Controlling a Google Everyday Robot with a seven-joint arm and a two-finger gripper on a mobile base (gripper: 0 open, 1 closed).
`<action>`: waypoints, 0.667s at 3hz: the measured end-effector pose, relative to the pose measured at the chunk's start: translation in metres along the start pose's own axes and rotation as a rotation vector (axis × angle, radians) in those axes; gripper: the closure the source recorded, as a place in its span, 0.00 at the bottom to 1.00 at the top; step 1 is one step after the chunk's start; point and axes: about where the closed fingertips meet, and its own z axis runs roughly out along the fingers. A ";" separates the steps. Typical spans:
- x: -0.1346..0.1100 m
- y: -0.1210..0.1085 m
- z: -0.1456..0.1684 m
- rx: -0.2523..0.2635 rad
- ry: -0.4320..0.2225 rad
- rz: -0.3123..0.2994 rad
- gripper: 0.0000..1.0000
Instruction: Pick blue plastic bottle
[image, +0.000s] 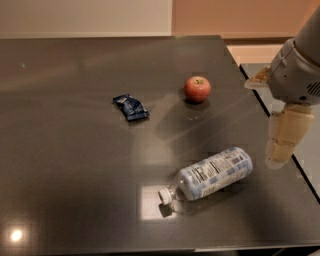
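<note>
The bottle (212, 174) is clear, with a pale blue-and-white checkered label and a white cap (164, 195). The apple (197, 89) is red, the wrapper (130, 107) dark blue, the table (75, 165) glossy dark grey. The cream gripper (276, 159) hangs at the table's right edge.

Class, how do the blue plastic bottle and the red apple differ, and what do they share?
The blue plastic bottle lies on its side; the apple sits upright. The bottle is longer and clear; the apple is round and red. Both rest on the dark table; the gripper hangs right of the bottle.
</note>
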 end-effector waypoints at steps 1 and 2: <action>-0.009 0.017 0.020 -0.041 -0.035 -0.095 0.00; -0.019 0.031 0.039 -0.063 -0.086 -0.196 0.00</action>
